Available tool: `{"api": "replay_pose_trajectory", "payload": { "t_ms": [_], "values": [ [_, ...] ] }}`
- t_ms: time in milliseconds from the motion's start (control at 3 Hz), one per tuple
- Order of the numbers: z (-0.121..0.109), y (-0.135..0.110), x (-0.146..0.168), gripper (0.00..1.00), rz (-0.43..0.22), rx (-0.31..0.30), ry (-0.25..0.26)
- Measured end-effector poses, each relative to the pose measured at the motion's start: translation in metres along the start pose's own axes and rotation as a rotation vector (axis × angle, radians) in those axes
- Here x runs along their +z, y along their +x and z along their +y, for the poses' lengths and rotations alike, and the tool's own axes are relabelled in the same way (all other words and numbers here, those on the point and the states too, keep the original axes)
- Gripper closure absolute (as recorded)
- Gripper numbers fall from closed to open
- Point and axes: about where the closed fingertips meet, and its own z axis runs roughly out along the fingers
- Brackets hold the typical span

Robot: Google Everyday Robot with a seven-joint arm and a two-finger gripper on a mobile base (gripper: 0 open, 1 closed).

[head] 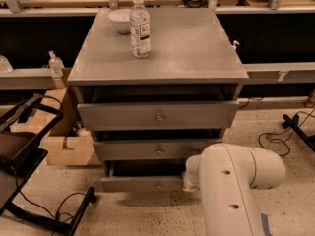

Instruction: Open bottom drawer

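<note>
End effector [189,180] sits low by the right end of the bottom drawer [133,184], can't tell if it's open or closed, and the knob [158,185] is just left along that front.

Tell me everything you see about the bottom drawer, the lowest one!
The bottom drawer is the lowest and slimmest of three grey fronts, seemingly painted wood, with a small round metal knob at its middle. It sits level, with a dark gap above it, so it looks pulled out a little. The gripper is at its right end, mostly hidden behind the white arm.
</note>
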Motion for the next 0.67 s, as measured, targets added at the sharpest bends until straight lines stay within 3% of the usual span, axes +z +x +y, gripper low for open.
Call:
{"api": "replay_pose_trajectory", "payload": {
  "t_ms": [333,667],
  "values": [
    [0.0,-0.0001,-0.0004,0.84,0.0,0.0,0.0],
    [0.0,-0.0001,-0.0005,0.61,0.0,0.0,0.0]
  ]
}}
